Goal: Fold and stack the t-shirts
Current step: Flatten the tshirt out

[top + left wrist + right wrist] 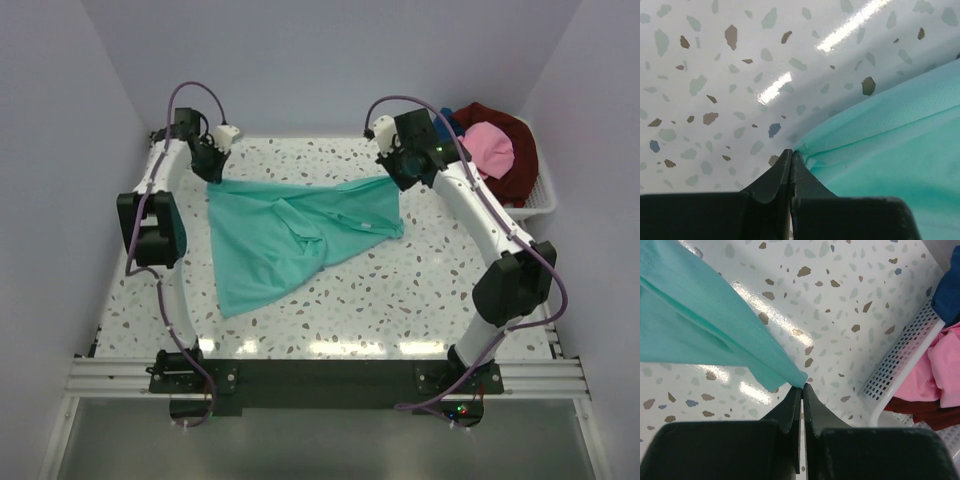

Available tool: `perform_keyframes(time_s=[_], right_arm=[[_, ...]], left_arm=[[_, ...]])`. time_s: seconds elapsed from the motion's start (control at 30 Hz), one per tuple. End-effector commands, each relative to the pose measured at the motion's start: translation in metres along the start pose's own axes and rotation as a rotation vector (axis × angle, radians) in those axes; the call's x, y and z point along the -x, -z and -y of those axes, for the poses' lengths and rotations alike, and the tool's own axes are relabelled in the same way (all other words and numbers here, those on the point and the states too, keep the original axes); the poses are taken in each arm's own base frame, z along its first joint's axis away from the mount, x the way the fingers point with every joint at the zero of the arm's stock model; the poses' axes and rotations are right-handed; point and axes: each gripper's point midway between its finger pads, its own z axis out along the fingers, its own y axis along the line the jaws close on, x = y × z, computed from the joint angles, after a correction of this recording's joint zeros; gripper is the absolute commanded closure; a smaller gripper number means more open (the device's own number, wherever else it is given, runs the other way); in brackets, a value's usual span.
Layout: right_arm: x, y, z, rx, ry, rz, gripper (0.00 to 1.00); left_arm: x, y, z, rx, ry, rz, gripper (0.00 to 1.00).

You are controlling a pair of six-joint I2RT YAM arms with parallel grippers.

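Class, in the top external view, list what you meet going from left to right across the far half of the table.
left gripper → teal t-shirt → right gripper → white basket

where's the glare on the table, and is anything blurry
Top view: glare patches along the near edge of the table, all sharp. Left wrist: two glare streaks above the teal shirt, its weave blurry at the lower right. Right wrist: glare spots either side of the shirt's edge, basket holes crisp.
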Motion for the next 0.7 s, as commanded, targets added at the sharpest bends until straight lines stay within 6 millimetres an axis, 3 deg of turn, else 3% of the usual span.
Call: perform_keyframes(time_s=[0.0, 0.2, 0.33, 0.47, 0.67], right_arm=[[-0.001, 0.02, 0.024, -0.062, 0.006, 0.007, 1.0], [-0.025, 0.039, 0.027, -0.076, 0.021, -0.01, 1.0], [-0.035, 0.045, 0.033, -0.09, 0.015, -0.016, 1.0], [-0.04, 0.058, 0.028, -0.056, 0.019, -0.01, 1.0], [-0.053, 0.071, 0.02, -0.037, 0.06, -0.012, 1.0]], left_arm=[[0.009, 0.036, 0.017, -0.018, -0.035, 0.042, 1.0], [0.014, 0.08, 0.048, -0.025, -0.091, 0.14, 1.0], [0.006, 0.102, 0.072, -0.089, -0.092, 0.132, 1.0], [-0.02, 0.121, 0.099, -0.129, -0.109, 0.094, 1.0], [-0.064, 0.133, 0.132, -0.166, -0.121, 0.033, 1.0]])
